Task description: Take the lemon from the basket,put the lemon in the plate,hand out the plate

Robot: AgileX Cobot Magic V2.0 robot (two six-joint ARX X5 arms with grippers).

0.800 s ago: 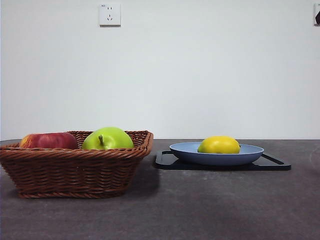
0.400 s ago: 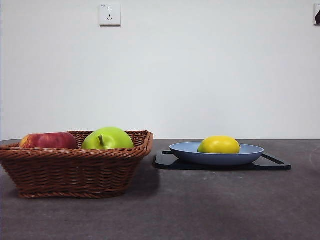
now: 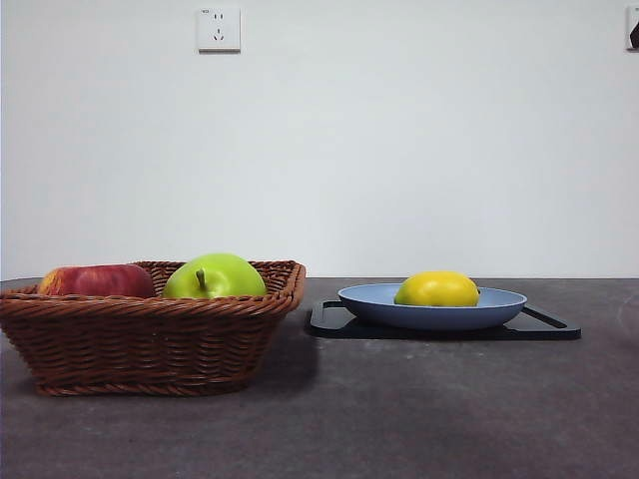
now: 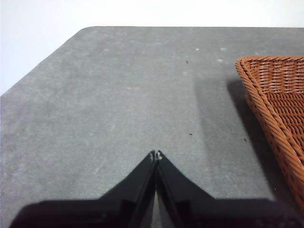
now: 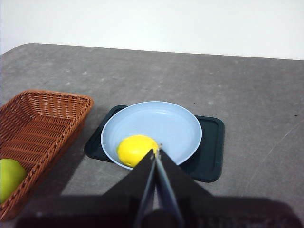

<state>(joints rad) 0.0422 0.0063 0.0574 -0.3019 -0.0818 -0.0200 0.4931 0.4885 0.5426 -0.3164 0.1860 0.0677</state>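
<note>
On the black tray, nothing had shifted over the last second: the lemon lay in the light-blue plate, leaving only the hand-out, while the right gripper hovered well short of it, jaws together, and the left gripper, likewise closed, waited beside the basket.

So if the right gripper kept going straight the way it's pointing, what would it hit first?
Most likely the far part of the table or the wall behind it: the right gripper, jaws shut, points nearly level, over the lemon and the plate. Depth is unclear, so it might be either one.
</note>
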